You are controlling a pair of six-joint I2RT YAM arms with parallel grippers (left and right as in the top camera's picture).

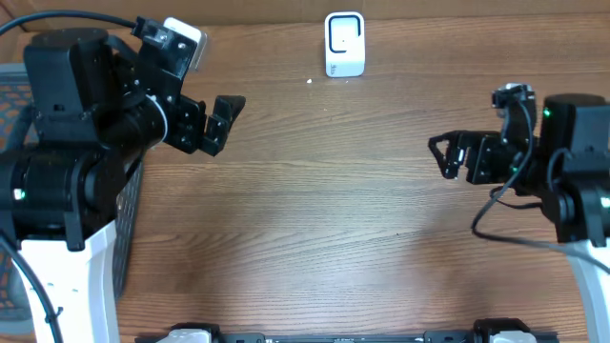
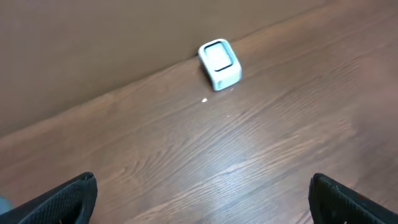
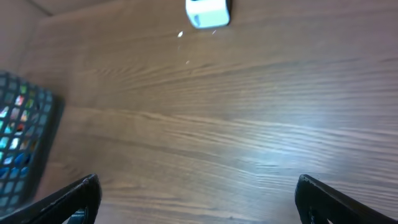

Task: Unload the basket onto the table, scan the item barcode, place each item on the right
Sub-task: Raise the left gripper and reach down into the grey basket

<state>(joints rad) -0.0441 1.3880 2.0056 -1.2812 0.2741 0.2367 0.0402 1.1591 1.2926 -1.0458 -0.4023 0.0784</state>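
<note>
A small white scanner [image 1: 344, 43] stands at the table's far edge, centre; it also shows in the left wrist view as the scanner [image 2: 219, 63] and at the top of the right wrist view as the scanner [image 3: 208, 12]. My left gripper [image 1: 222, 119] hovers open at the left, nothing between its fingers [image 2: 74, 198]. At the right my right gripper [image 1: 441, 157] is open too, over bare wood, with empty fingers [image 3: 78, 196]. No item lies out on the table and no barcode shows. Coloured things show through the mesh of a basket [image 3: 18, 140].
The dark mesh basket [image 1: 127, 224] sits at the table's left edge, partly under the left arm. The wooden table [image 1: 324, 219] lies between the two arms. A tiny white speck [image 1: 310, 81] lies in front of the scanner.
</note>
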